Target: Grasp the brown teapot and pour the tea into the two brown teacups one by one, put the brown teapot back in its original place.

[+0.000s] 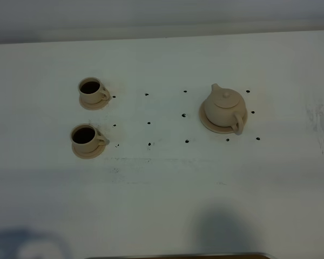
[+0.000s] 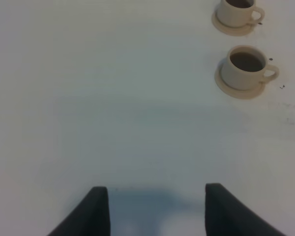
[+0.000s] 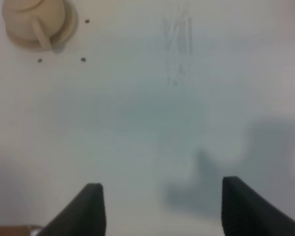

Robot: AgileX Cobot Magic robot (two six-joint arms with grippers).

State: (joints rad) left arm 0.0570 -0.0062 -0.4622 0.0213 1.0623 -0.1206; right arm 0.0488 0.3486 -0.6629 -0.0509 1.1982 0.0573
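- Right up close in the wrist views we get the dark fingers of both arms. The left end effector (image 2: 156, 188) and the right end effector (image 3: 162, 183) both stand wide apart, nothing between them, hanging over bare counter (image 1: 162, 178).
- The brown teapot (image 1: 222, 107) sits upright on its wide saucer (image 1: 207, 125), right of the middle, lid on. The spout aims away toward the far left and the loop handle (image 1: 238, 123) sticks out at the near right.
- The two teacups are well apart from it on the left, each on its own small saucer: the far cup (image 1: 90, 90) and the near cup (image 1: 84, 136). Both look dark inside, so we reckon there's tea in them, though we can't tell how full.
- Handling-wise, we'd guess it's stiff glazed ceramic, fairly heavy, slick and chippy if bumped.
- That loop handle looks like the best spot to pinch, and it faces the right arm. The body seems too round and wide.
- Loose lid could slide off on a steep tilt, so go easy.
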